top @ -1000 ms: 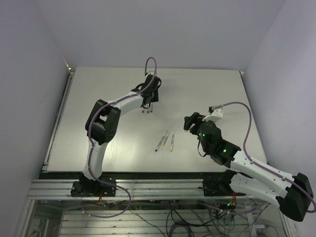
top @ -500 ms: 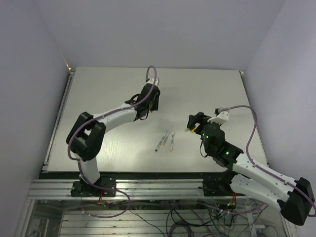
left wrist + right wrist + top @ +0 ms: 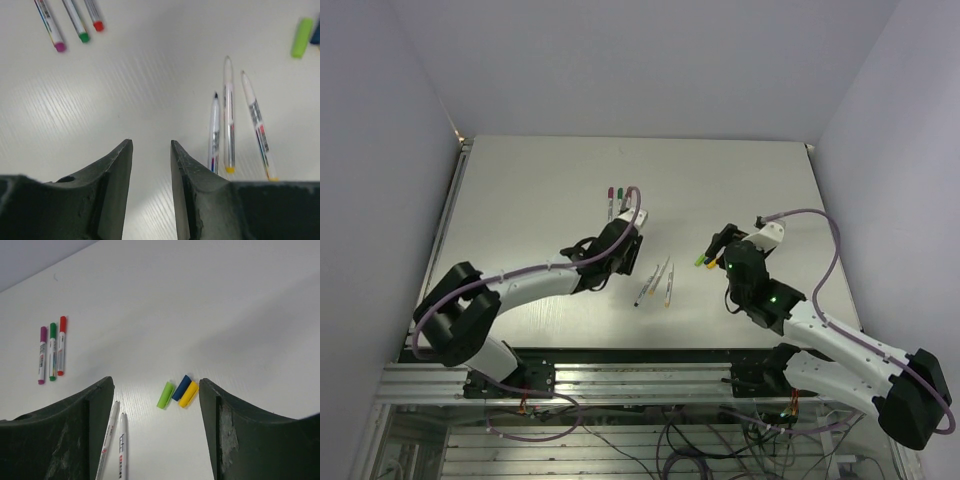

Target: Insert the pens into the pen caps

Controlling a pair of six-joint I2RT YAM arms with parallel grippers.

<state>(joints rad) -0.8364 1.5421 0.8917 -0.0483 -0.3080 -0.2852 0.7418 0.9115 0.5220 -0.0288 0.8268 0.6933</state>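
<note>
Three pens with magenta (image 3: 50,27), green (image 3: 75,22) and red (image 3: 92,15) caps on lie side by side on the table, far ahead of my left gripper (image 3: 151,142). It is open with nothing between its fingers. Three uncapped pens (image 3: 229,115) lie to its right, also seen in the top view (image 3: 658,278). Loose green (image 3: 166,394), dark blue (image 3: 182,387) and yellow (image 3: 189,394) pen caps lie together just ahead of my right gripper (image 3: 155,381). It stands wide open and empty above the table.
The capped pens (image 3: 614,198) lie at mid-table beyond the left wrist. The white table (image 3: 520,190) has a metal rail along its left edge and grey walls close round it. Purple cables loop off both arms.
The left arm has drawn back toward the near edge, uncovering the three capped pens it hovered over. The right gripper shifted slightly right, and the loose caps now show in front of it.
</note>
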